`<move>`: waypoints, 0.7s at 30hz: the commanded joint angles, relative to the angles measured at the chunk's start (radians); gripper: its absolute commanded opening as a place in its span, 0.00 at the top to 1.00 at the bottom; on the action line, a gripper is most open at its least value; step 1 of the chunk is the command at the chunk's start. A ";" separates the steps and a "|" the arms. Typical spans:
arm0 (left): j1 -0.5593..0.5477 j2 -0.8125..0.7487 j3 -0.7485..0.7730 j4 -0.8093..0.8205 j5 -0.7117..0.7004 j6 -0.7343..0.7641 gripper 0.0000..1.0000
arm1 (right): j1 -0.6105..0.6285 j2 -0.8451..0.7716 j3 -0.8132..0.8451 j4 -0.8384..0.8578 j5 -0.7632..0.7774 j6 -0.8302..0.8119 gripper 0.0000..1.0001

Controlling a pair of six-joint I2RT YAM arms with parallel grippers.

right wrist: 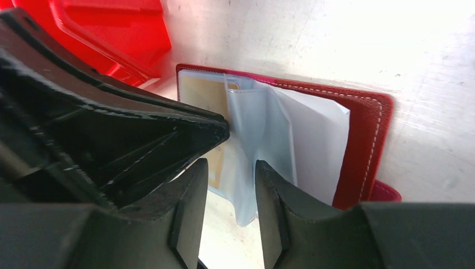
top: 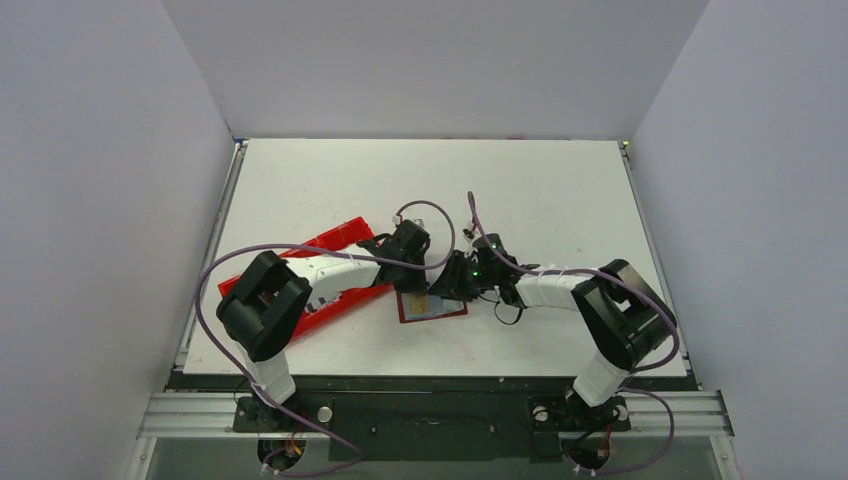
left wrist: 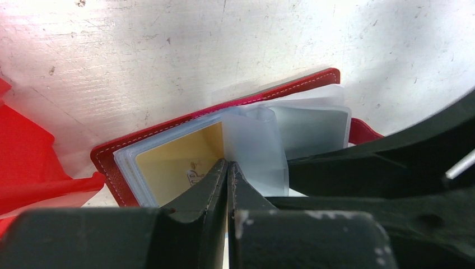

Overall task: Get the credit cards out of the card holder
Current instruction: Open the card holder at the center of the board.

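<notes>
You get even, diffuse light from above in the overhead view: the white table point(top: 560, 200) reads bright, with soft shadows beneath the arms point(top: 330, 270). In both wrist views the tabletop blows out to glare at the far side. The left gripper point(left wrist: 228, 166) and right gripper point(right wrist: 229, 171) sit close, dark and blurred; the card holder point(left wrist: 109, 168) looks sharper.

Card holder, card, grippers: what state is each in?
card holder, lying open, sleeves fanned up.
credit card, gold, tucked inside, not yet out.
left gripper, shut at a sleeve's edge.
right gripper, open, straddling a sleeve.
</notes>
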State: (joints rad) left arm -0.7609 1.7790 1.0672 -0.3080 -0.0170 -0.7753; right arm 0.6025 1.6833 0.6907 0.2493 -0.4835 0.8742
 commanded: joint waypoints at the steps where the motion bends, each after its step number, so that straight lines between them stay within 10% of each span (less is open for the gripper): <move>1: -0.007 0.015 0.021 0.021 -0.001 -0.007 1.00 | 0.002 -0.110 0.076 -0.175 0.125 -0.063 0.65; 21: -0.008 0.008 0.023 0.029 0.011 -0.007 1.00 | 0.112 -0.077 0.101 -0.235 0.261 -0.063 0.97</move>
State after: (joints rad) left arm -0.7647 1.7817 1.0672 -0.2977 -0.0162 -0.7818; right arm 0.7216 1.5589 0.7635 -0.0170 -0.2577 0.8024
